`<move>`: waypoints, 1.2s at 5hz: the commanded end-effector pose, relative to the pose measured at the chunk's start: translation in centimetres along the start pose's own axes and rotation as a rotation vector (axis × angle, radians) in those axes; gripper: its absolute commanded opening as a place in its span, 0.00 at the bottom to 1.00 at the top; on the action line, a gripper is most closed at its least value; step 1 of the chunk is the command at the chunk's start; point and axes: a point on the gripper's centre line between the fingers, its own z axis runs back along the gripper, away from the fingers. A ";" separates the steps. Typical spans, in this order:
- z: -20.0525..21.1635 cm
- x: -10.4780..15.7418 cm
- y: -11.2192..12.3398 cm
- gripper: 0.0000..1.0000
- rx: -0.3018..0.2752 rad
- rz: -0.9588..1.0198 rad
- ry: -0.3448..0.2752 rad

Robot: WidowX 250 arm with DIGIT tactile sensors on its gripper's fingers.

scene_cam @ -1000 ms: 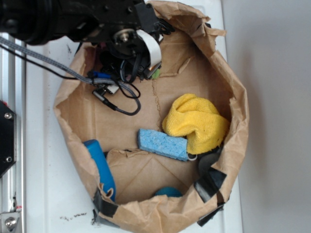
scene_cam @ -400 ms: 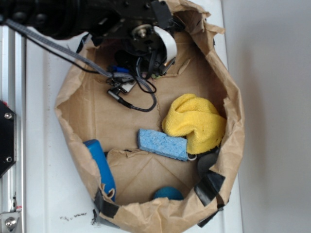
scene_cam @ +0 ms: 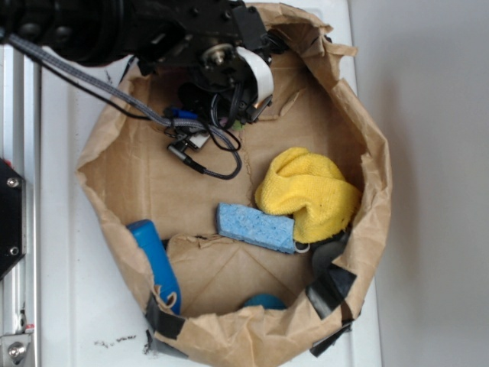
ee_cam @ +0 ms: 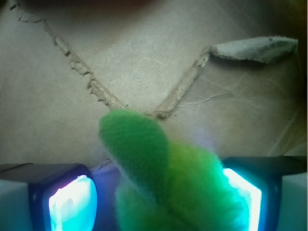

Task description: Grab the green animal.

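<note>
The green animal (ee_cam: 183, 187), a fuzzy lime-green plush with a darker limb sticking up, fills the space between my gripper's (ee_cam: 156, 195) two lit pads in the wrist view. It presses against the right pad (ee_cam: 243, 192). A narrow gap separates it from the left pad (ee_cam: 72, 202), so the jaws stand open around it. From the exterior view, only a green sliver of the animal (scene_cam: 239, 122) shows under the black gripper (scene_cam: 233, 115) at the back of the paper bag.
The brown paper bag's crumpled walls (scene_cam: 370, 160) ring everything. Inside lie a yellow cloth (scene_cam: 309, 195), a blue sponge (scene_cam: 256, 227), a blue cylinder (scene_cam: 155, 260) and a blue ball (scene_cam: 263, 300). A black cable (scene_cam: 206, 157) hangs below the wrist.
The arm swung right and towards the bag's back wall, then came back slightly left. The bag's left rim shifted outward.
</note>
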 end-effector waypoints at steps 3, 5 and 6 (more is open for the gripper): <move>1.3 0.0 0.8 0.00 0.024 0.022 -0.040; 6.5 1.4 -1.1 0.00 -0.078 0.148 -0.179; 10.4 3.3 -2.6 0.00 -0.119 0.267 -0.249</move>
